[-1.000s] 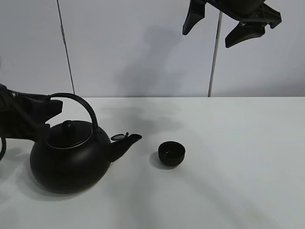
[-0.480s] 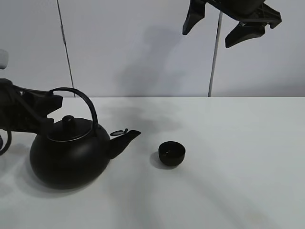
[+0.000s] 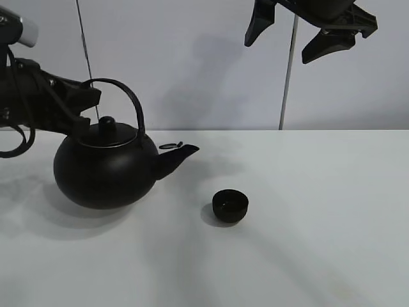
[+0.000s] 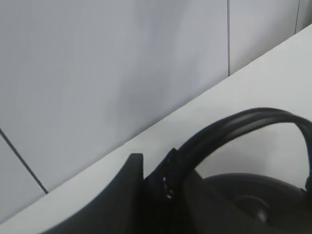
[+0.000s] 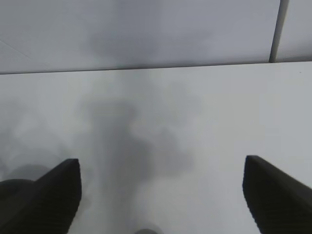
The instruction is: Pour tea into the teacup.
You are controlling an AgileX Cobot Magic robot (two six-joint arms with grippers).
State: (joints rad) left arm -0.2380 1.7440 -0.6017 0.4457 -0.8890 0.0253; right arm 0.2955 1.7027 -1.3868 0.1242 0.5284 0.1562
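Note:
The large black kettle hangs above the white table at the left, its shadow on the surface below it. My left gripper is shut on the kettle's arched handle near its left end. The spout points right, its small flap open. The teacup, small, round and black, stands upright on the table to the right of the spout and lower than it. My right gripper hangs open and empty high above the table, above and to the right of the teacup; its jaws stand wide apart around.
A grey panelled wall with vertical seams backs the table. A thin pole rises behind the table below the right gripper. White tabletop stretches to the right of the teacup and in front of it.
The left gripper has closed on the handle and raised the kettle off the table, carrying it up and slightly right. The teacup and the right arm have not moved.

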